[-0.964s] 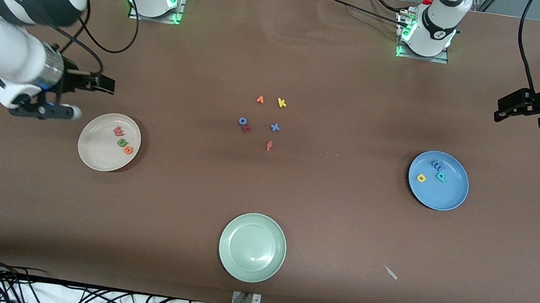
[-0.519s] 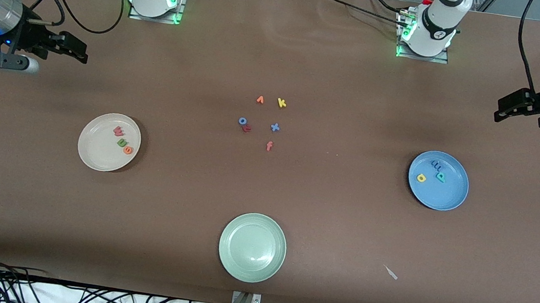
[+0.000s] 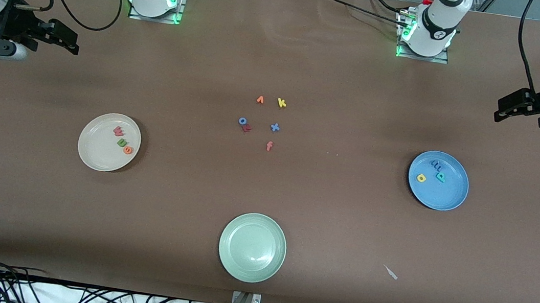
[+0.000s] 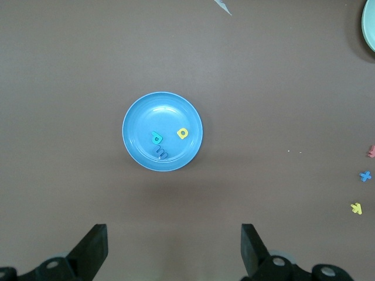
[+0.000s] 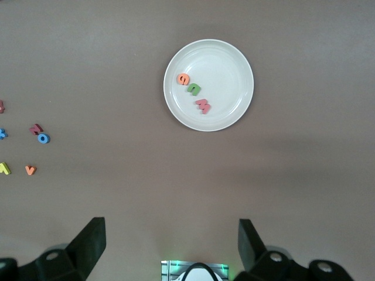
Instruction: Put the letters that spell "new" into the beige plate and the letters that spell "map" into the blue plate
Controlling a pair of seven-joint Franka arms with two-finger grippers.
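Observation:
The beige plate [image 3: 95, 150] lies toward the right arm's end of the table and holds the pinkish-red w [image 3: 118, 131], green n [image 3: 121, 142] and orange e [image 3: 128, 150]. The blue plate [image 3: 442, 196] lies toward the left arm's end with the blue m [image 3: 437, 165], yellow a [image 3: 421, 178] and teal p [image 3: 440, 176] in it. My right gripper [image 3: 68, 40] hangs open and empty over bare table near its end. My left gripper [image 3: 501, 110] waits open and empty over bare table at the other end. Each wrist view looks down on its plate [image 4: 140, 126] [image 5: 228, 76] between wide-apart fingers.
Loose letters sit mid-table: orange v [image 3: 260, 100], yellow k [image 3: 281, 103], blue o [image 3: 242, 121], blue x [image 3: 275, 127], red-orange f [image 3: 269, 146]. An empty pale green plate [image 3: 252, 247] lies nearest the front camera. A small pale scrap [image 3: 391, 273] lies beside it.
The right arm has drawn back from beside the beige plate toward its own end of the table and its base. The left arm and all letters have stayed put.

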